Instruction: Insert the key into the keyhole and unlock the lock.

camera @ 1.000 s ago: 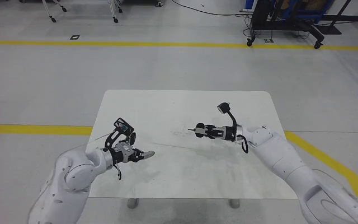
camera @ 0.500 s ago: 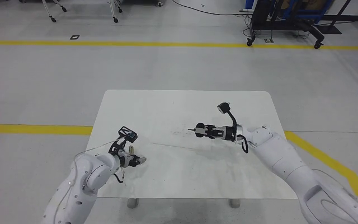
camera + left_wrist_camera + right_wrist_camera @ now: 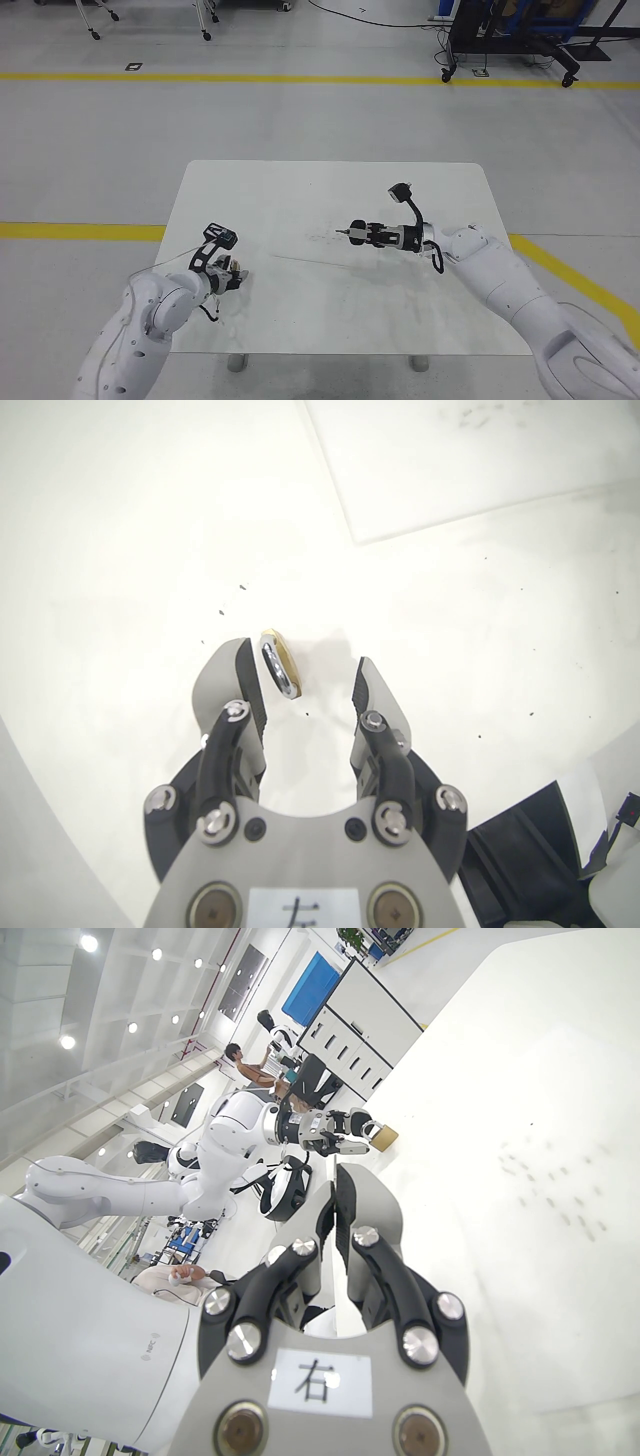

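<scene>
Straddling the padlock on the table, left tool gapes — right tool pinched shut

small brass padlock with silver shackle, tilted on edge

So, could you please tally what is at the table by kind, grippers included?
Padlock: 1
Grippers: 2, left gripper and right gripper
Table: 1
Key: 1
Total: 5

lock edge-on, keyhole hidden; right end effector grips the key
</scene>
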Motion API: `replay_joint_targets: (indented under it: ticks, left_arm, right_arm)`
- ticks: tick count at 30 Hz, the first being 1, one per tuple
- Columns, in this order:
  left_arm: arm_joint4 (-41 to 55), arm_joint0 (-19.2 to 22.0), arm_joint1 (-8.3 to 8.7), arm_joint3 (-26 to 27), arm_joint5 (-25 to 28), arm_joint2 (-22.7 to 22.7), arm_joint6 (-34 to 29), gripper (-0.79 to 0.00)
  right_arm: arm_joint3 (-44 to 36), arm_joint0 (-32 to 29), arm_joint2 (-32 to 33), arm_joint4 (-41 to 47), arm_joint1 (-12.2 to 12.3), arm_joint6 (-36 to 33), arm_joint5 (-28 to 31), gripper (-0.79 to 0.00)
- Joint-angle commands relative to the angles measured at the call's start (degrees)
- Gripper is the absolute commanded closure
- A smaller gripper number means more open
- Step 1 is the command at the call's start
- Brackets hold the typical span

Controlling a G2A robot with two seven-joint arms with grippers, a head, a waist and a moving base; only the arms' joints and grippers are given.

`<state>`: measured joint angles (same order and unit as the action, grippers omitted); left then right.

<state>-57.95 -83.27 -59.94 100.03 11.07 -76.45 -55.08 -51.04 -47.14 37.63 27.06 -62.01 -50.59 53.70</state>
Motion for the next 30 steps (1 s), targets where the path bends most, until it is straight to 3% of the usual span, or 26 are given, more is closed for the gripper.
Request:
replay_joint_targets:
  ticks: [1, 13, 14, 17, 18, 30]
  left_arm:
    - [-0.3, 0.2, -0.04, -0.2, -0.4, 0.3, 0.1, -0.369]
    - [-1.8, 0.4, -0.11, -0.2, -2.4, 1.2, 0.5, -0.271]
    - [-2.0, 0.5, -0.14, -0.3, -2.7, 1.4, 0.4, -0.246]
    - [-2.4, 0.8, -0.22, -0.5, -3.2, 1.9, 0.4, -0.022]
    - [-2.7, 0.9, -0.23, -0.5, -3.4, 1.9, 0.7, 0.000]
    - [-1.6, 0.6, -0.41, -0.9, -1.4, 2.4, 5.9, 0.000]
  right_arm:
    - [0.0, 0.0, 0.0, 0.0, 0.0, 0.0, 0.0, 0.000]
    - [0.0, 0.0, 0.0, 0.0, 0.0, 0.0, 0.0, 0.000]
    - [0.0, 0.0, 0.0, 0.0, 0.0, 0.0, 0.0, 0.000]
    - [0.0, 0.0, 0.0, 0.0, 0.0, 0.0, 0.0, 0.000]
    - [0.0, 0.0, 0.0, 0.0, 0.0, 0.0, 0.0, 0.000]
    - [0.0, 0.0, 0.0, 0.0, 0.0, 0.0, 0.0, 0.000]
